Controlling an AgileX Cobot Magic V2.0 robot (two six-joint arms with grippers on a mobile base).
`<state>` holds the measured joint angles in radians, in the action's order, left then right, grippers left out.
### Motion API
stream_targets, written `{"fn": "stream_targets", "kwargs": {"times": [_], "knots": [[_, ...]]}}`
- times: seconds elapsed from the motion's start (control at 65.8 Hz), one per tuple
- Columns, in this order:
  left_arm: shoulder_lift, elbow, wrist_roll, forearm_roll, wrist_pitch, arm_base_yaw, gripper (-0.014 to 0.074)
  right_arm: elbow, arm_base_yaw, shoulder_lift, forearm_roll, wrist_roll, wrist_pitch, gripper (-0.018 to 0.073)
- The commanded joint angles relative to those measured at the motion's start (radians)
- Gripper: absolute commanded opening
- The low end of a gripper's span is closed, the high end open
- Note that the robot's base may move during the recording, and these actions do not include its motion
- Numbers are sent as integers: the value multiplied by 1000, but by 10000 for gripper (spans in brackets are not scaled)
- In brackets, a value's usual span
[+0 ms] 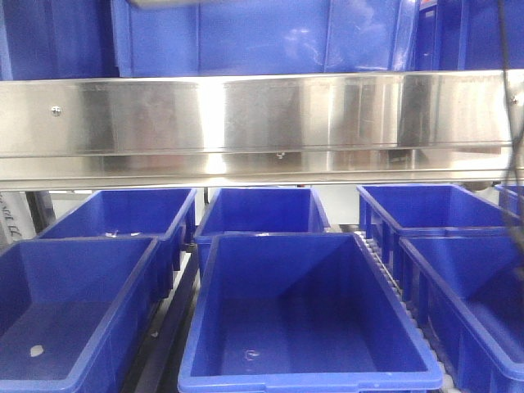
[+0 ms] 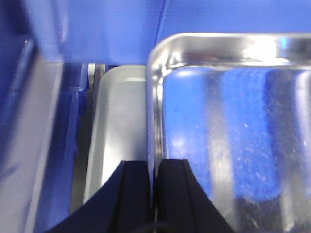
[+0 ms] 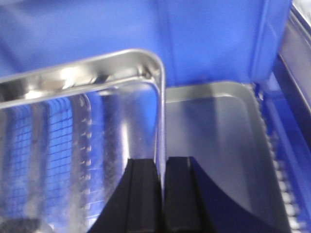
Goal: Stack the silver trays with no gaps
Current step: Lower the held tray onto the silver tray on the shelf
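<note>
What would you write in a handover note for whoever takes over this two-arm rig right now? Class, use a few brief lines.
Left gripper: shut on the upper tray, left rim. Right gripper: shut on its right rim.
Lower tray lies beneath, showing past both rims.
Done: upper tray gripped above the lower one.
Left: apparently align, lower until seated without gaps, release.

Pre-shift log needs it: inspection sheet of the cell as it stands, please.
Surface: blue bins in rows under a steel band; their support is barely visible.
Job's things: shiny upper tray appears held above a duller lower tray, not seated.
Clutter: white speck in the front-left bin.
Grippers: left gripper and right gripper each pinch a side rim of the upper tray.
Cables: dark cable at the right edge.
Surroundings: more blue bins above the band.
</note>
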<state>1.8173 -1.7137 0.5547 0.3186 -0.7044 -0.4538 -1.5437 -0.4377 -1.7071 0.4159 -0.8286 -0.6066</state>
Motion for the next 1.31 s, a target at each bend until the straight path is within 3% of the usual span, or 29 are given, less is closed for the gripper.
{"fn": "stream_targets", "kwargs": {"times": [0.0, 0.228, 0.577, 0.638, 0.82, 0.896, 1.048, 1.291], "knots": [[31, -32, -5, -76, 87, -19, -6, -15, -11, -26, -44, 12, 113, -15], [54, -34, -5, -95, 74, -19, -6, -15, -11, -57, -44, 12, 109, -15], [62, -34, -5, -25, 24, -17, -5, -15, 4, -85, -30, 12, 46, -15], [62, -34, -5, -18, 14, -17, 27, -15, 9, -84, -30, 12, 37, -12], [64, -34, -3, -12, 13, -17, 274, -15, 16, -84, -23, 12, -14, 172], [64, -34, 10, 14, 5, -17, 333, -15, 25, -84, -21, 12, -27, 254], [64, -34, 73, 124, -47, -17, 340, -15, 45, -84, -12, 12, -61, 310], [62, -34, 76, 130, -62, -17, 316, -15, 47, -73, 9, 14, -77, 307]]}}
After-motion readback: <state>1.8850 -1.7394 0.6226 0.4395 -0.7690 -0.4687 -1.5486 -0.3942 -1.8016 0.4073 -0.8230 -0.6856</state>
